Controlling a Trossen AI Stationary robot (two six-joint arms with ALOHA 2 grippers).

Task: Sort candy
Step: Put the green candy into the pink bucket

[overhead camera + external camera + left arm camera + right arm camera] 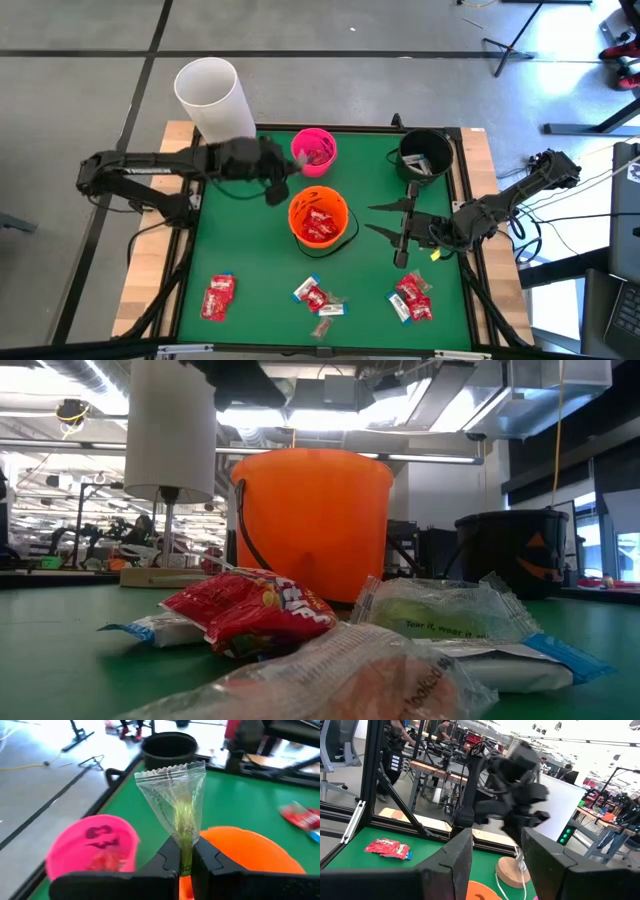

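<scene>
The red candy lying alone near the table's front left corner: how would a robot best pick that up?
The red candy lies flat with bare cloth around it. I would come straight down from above and close the jaws across its narrower width at mid-body, probably with the nearer left gripper.

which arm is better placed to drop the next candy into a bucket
Left: its gripper already pinches a clear-wrapped green candy between the pink bucket and orange bucket. The right gripper is open and empty.

Grey floor (300, 30); bright ceiling lights (330, 420) overhead.
</scene>
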